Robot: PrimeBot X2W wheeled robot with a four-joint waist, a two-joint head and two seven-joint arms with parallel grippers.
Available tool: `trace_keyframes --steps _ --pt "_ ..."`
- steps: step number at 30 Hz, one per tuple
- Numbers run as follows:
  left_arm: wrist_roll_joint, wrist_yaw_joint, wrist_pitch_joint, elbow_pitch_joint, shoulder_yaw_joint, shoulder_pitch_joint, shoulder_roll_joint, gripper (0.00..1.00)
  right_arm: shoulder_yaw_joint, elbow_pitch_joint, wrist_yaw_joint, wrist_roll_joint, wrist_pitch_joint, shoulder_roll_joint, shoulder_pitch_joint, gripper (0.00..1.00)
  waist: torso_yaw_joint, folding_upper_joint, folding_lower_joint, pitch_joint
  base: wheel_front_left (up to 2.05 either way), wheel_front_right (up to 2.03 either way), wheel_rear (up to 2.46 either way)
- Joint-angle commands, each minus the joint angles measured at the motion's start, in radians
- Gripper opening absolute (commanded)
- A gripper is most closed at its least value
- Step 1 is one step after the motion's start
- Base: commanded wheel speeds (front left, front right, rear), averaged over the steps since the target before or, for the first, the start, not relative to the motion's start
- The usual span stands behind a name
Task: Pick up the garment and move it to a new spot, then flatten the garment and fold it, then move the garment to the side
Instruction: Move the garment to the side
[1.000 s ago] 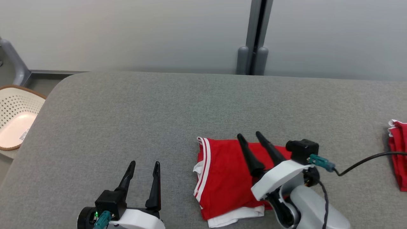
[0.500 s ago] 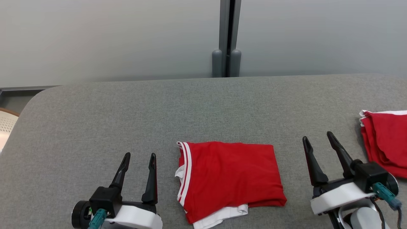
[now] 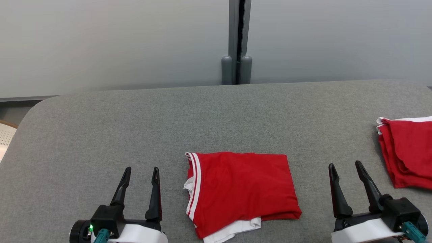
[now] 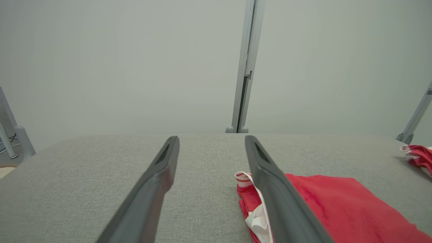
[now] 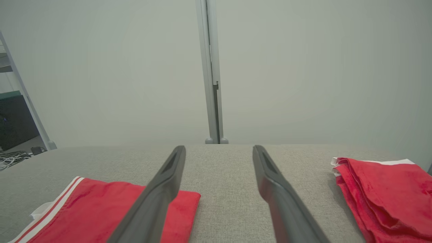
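A folded red garment with white stripes along its left edge and a white layer peeking out below lies flat on the grey table, front centre. It also appears as the red garment in the left wrist view and the red garment in the right wrist view. My left gripper stands open to the garment's left, nothing between its fingers. On the garment's right, my right gripper is open and empty too. Neither touches the cloth.
A second folded red garment with white trim lies at the table's right edge, also seen as the red pile. A pale perforated basket sits off the table's left edge. A grey post stands behind the table.
My right gripper has lifted off the garment and drawn back to its right side. The camera has turned right, shifting the whole picture left. The garment lies unmoved on the table.
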Motion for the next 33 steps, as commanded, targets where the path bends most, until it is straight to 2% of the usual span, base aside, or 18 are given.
trace_keyframes --steps 1,9,15,32,33 --pt "0.000 0.005 -0.004 -0.004 0.005 0.010 0.004 1.00 -0.002 -0.004 0.000 -0.009 -0.001 0.000 0.007 1.00 0.001 0.0000 0.0000 -0.001 0.00 0.00 0.00" --pt "0.008 -0.009 -0.004 -0.003 -0.005 0.006 0.004 1.00 0.010 0.012 0.000 0.002 -0.001 0.008 0.003 1.00 0.012 0.0000 0.0000 -0.002 0.00 0.00 0.00" --pt "0.007 -0.014 -0.004 0.005 -0.025 -0.011 0.004 1.00 0.043 0.073 0.000 0.032 0.016 0.014 -0.018 1.00 0.031 0.0000 0.0000 0.033 0.00 0.00 0.00" --pt "0.014 -0.025 -0.004 0.027 -0.063 -0.077 0.004 1.00 0.142 0.461 0.000 0.244 0.041 0.034 -0.203 1.00 0.101 0.0000 0.0000 0.122 0.00 0.00 0.00" --pt "0.016 -0.025 -0.004 0.025 -0.063 -0.079 0.004 1.00 0.157 0.479 0.000 0.257 0.042 0.034 -0.211 0.95 0.102 0.0000 0.0000 0.122 0.00 0.00 0.00"
